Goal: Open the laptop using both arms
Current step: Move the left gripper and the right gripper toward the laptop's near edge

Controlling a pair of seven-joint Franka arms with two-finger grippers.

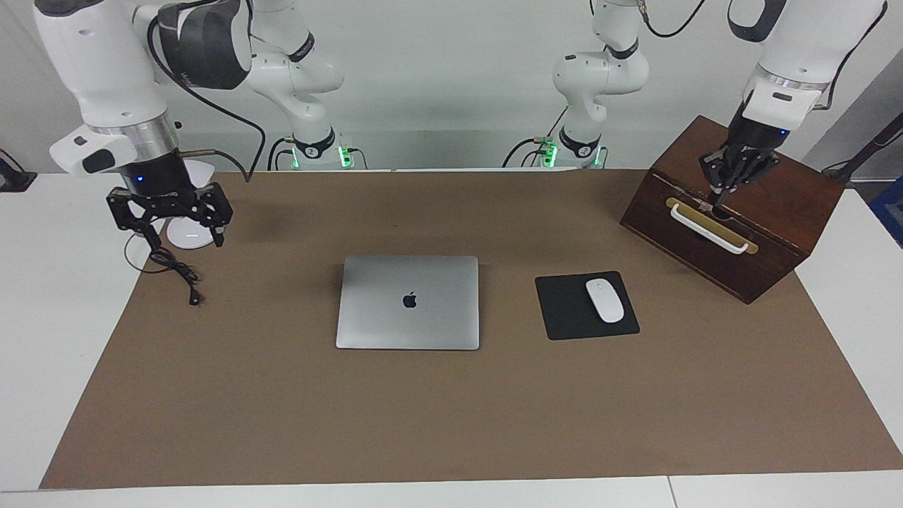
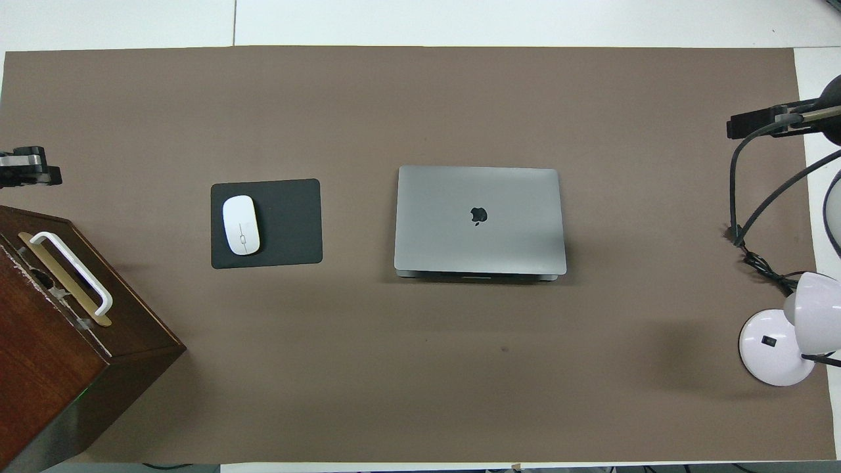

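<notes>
The silver laptop lies shut and flat in the middle of the brown mat, its dark logo facing up. My left gripper hangs high beside the wooden box at the left arm's end of the table, clear of the handle. It is shut, fingertips together, with nothing in it. My right gripper hangs open and empty out past the lamp at the right arm's end. Both are well away from the laptop.
A black mouse pad with a white mouse lies beside the laptop toward the left arm's end. The dark wooden box has a white handle. A white desk lamp and its black cable sit at the right arm's end.
</notes>
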